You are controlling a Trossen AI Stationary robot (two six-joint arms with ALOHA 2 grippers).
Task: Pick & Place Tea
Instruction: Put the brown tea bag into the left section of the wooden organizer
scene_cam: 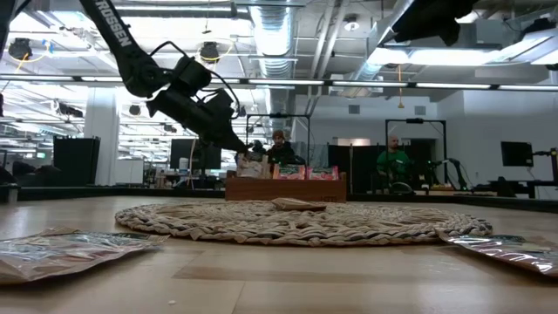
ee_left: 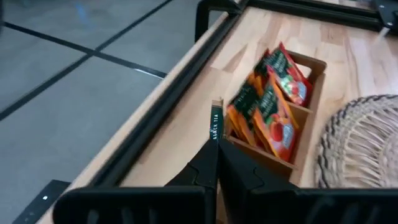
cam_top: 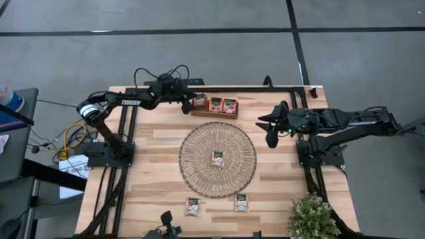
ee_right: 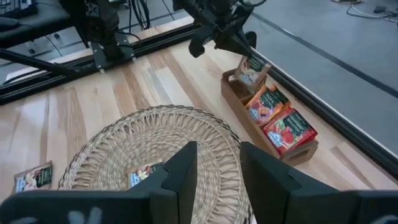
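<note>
1. I see the table (cam_top: 159, 143) under both arms, pale wood boards with black rails along its edges.
2. The round woven mat (cam_top: 217, 159) lies between my two claws, nearer my side than the left one.
3. The wooden tray (cam_top: 214, 113) sits right below the left claw, at the far edge, with red-orange tea bags (cam_top: 222, 105) standing in its compartments.
4. A small plant (cam_top: 311, 216) stands at the near right corner, well away from both claws.
5. My right claw (ee_right: 217, 165) hangs above the table to the right of the mat, fingers spread, holding nothing.
6. My left claw (ee_left: 216, 134) is pressed together on a pale, green-topped tea bag (ee_right: 252, 68), pinching it by the edge over the tray's left end.
7. One tea bag (cam_top: 218, 158) rests on the mat's middle; two more (cam_top: 193, 206) (cam_top: 241, 202) lie on bare wood near the front edge.
</note>
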